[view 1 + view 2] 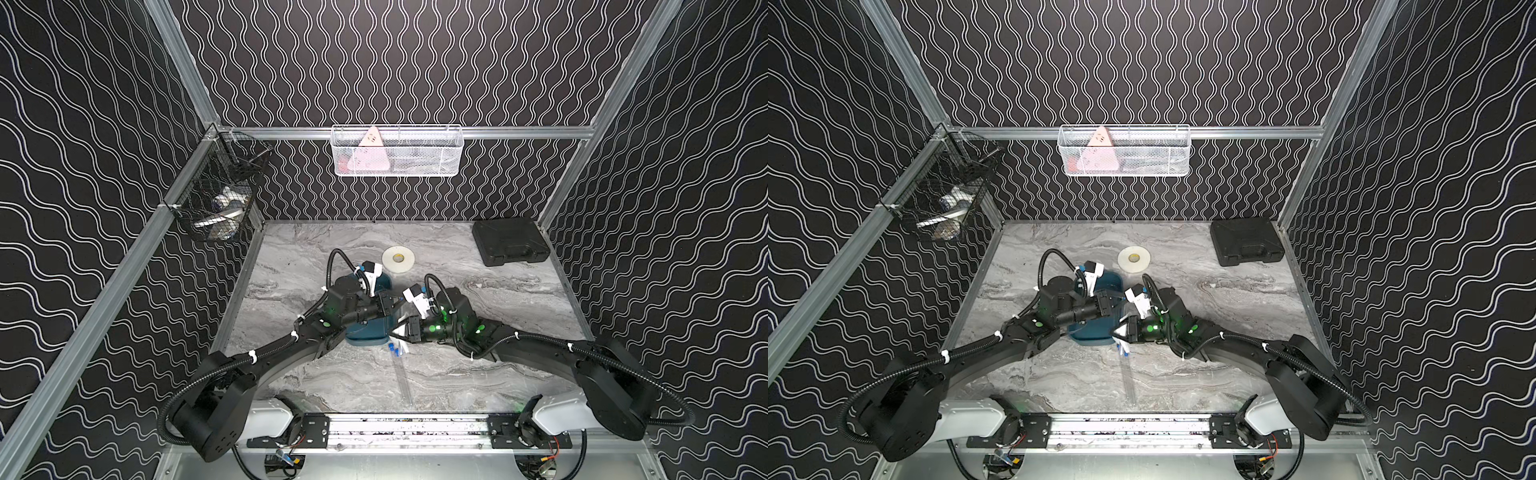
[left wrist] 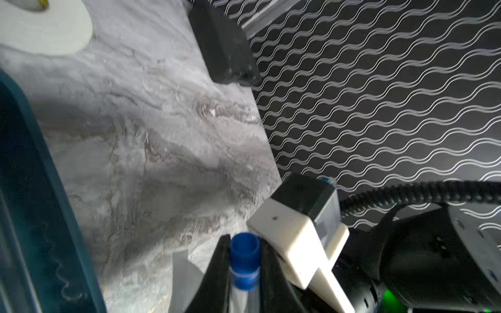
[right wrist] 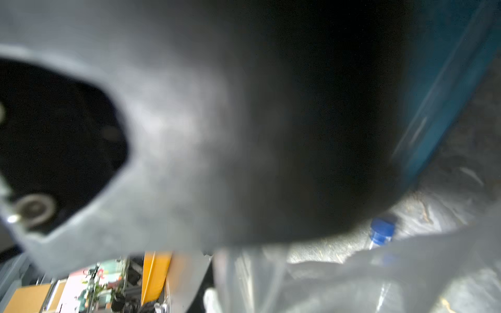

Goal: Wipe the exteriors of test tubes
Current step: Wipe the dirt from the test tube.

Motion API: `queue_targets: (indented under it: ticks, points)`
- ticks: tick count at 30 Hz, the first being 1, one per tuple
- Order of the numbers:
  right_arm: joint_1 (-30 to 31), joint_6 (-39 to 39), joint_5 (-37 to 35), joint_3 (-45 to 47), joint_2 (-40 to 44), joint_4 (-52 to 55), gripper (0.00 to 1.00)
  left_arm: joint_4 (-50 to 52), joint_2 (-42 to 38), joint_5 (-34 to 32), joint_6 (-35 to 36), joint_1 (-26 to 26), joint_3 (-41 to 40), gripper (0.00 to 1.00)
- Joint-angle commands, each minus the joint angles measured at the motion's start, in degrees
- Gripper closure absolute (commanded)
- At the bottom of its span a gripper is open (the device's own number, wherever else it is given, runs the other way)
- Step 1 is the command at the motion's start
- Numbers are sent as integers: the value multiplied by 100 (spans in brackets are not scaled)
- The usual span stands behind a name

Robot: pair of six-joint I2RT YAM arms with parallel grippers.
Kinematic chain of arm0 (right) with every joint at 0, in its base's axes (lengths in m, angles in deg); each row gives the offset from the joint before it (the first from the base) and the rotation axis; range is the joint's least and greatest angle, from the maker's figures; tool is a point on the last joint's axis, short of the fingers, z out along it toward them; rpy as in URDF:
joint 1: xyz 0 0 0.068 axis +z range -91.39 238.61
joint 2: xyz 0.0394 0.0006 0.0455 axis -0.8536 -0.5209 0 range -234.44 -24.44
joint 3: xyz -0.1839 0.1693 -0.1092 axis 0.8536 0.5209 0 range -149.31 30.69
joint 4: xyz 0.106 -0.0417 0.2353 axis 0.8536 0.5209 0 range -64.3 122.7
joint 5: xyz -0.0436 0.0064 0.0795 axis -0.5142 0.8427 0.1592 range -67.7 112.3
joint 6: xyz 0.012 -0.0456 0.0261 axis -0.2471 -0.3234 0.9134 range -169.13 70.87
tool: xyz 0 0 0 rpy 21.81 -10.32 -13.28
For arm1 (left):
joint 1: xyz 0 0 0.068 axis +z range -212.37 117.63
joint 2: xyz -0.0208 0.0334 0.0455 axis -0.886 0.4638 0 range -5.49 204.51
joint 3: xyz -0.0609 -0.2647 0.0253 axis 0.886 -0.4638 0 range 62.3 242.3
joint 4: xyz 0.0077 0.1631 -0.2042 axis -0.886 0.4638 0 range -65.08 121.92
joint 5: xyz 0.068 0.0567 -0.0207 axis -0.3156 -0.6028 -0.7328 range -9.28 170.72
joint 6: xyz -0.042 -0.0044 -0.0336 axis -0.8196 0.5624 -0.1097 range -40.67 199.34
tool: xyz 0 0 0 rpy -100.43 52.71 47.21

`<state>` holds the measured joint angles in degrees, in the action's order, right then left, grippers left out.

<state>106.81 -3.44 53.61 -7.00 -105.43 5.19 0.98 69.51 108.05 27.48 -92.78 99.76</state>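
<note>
My left gripper point(image 2: 244, 241) is shut on a clear test tube point(image 2: 244, 257) just below its blue cap, one black finger on each side. It hangs by the right edge of the teal tray point(image 1: 365, 337), as both top views show. My right gripper point(image 1: 404, 330) faces it from close by and is part open near a crumpled white tissue point(image 1: 399, 331). Its fingers are hidden in the right wrist view, where a dark blurred arm part fills most of the picture. More test tubes point(image 1: 401, 374) lie on the marble in front of the tray, blue caps point(image 1: 1122, 348) toward the tray. One cap point(image 3: 382, 233) shows in the right wrist view.
A white tape roll point(image 1: 398, 259) lies behind the tray. A black case point(image 1: 513, 242) sits at the back right corner. A white wire basket point(image 1: 397, 150) hangs on the back wall and a black wire basket point(image 1: 220, 195) on the left wall.
</note>
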Motion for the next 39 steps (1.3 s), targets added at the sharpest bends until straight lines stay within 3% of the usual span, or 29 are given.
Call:
queue_targets:
  ticks: [1, 4, 8, 13, 17, 22, 31, 39]
  points:
    - [172, 125, 100, 233, 158, -370, 82, -388, 33, -228, -24, 34, 95, 84]
    - [138, -144, -119, 71, 305, -24, 82, -381, 44, -211, -15, 44, 65, 84]
    - [-131, -670, 92, -688, 69, 755, 82, -472, 39, -211, -100, 36, -42, 84]
    - [-690, -764, 409, -1281, -242, 903, 82, -439, -70, -241, -107, 40, -107, 84]
    - [-784, -912, 442, -1499, -293, 1174, 82, -304, -132, -272, -11, 39, -63, 84]
    - [-676, -772, 437, -1251, -150, 1142, 82, -406, -61, -263, -60, 56, -62, 84]
    - [143, -80, -144, -297, 240, 520, 82, -480, 67, -263, -64, 139, 1, 84]
    - [380, 196, -454, 197, 629, 498, 82, -204, 223, -85, 205, 574, 226, 84]
